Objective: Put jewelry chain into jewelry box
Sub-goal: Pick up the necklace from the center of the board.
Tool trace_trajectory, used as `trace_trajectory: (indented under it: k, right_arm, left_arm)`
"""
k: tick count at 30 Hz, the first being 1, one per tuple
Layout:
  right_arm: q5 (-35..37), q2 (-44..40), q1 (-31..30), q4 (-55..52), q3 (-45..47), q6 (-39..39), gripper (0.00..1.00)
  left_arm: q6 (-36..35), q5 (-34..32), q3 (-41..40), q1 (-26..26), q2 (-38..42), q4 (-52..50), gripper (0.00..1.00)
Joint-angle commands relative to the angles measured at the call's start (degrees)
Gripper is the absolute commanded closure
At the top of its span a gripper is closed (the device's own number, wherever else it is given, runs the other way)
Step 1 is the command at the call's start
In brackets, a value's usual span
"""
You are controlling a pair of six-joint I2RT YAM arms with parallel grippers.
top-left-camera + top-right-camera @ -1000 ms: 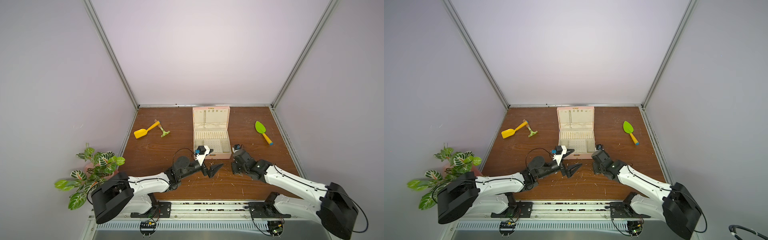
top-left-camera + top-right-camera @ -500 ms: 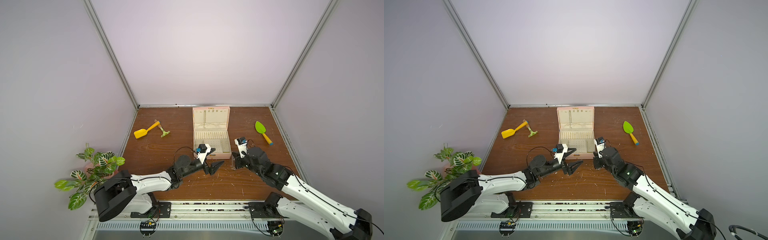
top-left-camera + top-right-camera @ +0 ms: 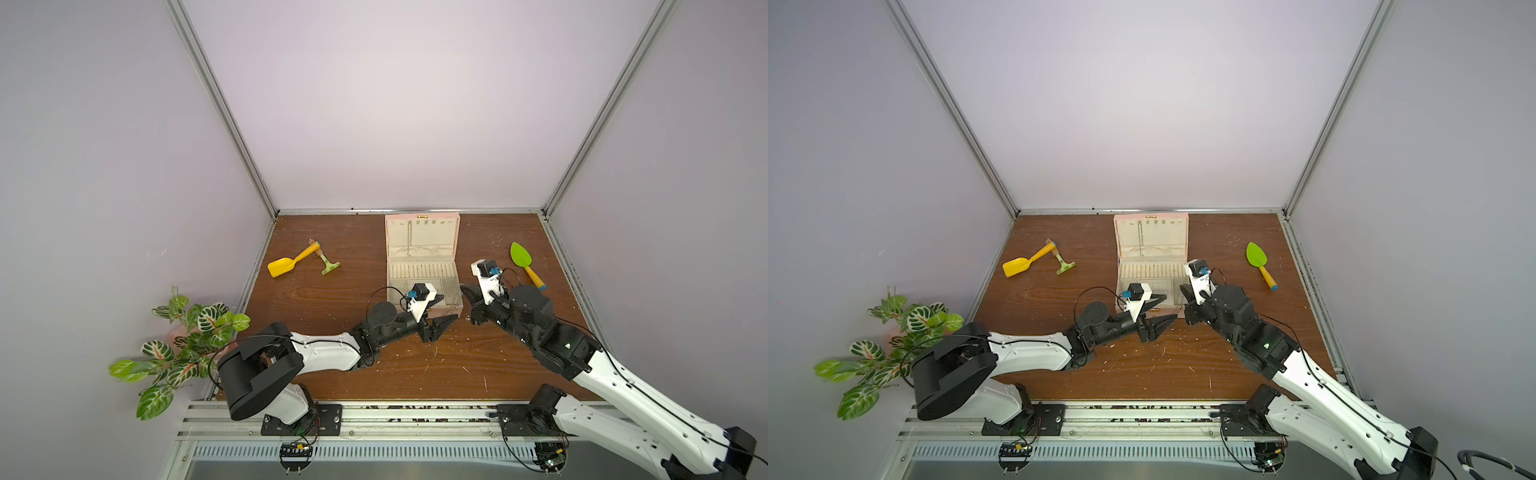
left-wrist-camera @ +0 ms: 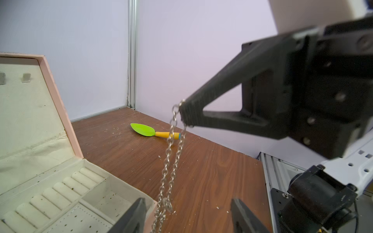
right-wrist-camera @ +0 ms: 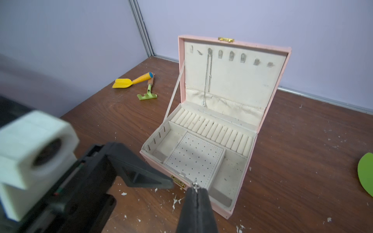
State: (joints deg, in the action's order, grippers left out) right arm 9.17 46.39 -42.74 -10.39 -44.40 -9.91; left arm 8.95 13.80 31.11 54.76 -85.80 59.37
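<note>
Chain [image 4: 171, 139] hangs vertically (doubled over) from closed right end effector [image 4: 184, 113].

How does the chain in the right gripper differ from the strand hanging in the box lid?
The chunky-linked silvery chain is thicker than the thin straight strand. It dangles doubled from the shut right gripper beside the pale pink jewelry box; the strand hangs from a hook inside the lid. Both are metal chains hanging down.

Silvery, chunky-link jewelry chain [image 4: 173, 121] hangs doubled, off the table. Pink jewelry box [image 3: 436, 239] stands open, lid upright, mid-frame in both top views.
</note>
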Motion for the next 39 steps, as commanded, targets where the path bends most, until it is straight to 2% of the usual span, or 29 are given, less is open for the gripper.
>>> trace_trajectory:
  k: [1, 9, 21, 28, 34, 39]
  right_arm:
    - [-1.3, -1.0, -0.2, 4.2, -3.2, 1.9, 1.0]
    - [-2.0, -1.0, -0.1, 4.7, -7.3, 3.6, 1.0]
    - [-3.9, -0.6, -0.2, 5.3, -10.7, 4.6, 1.0]
    - [-3.3, -0.4, -0.2, 5.5, -10.9, 3.7, 1.0]
    - [-2.4, 0.2, -0.1, 6.2, -10.2, 2.6, 1.0]
    - [-1.7, 0.9, -0.1, 6.5, -10.1, 1.7, 1.0]
  left_arm:
    - [-1.4, -0.4, 1.1, 0.6, -1.2, 3.0, 0.31]
    - [-2.7, 0.5, 2.5, 0.5, -6.2, 4.0, 0.36]
    - [-5.6, -6.4, 3.9, 0.5, -11.1, 5.0, 0.43]
    - [-4.8, -4.3, 4.1, 0.5, -7.9, 7.5, 0.53]
    - [-3.6, -0.2, 2.6, 0.6, -4.0, 8.0, 0.54]
    - [-1.1, 2.5, 0.9, 1.0, 0.0, 8.0, 0.62]
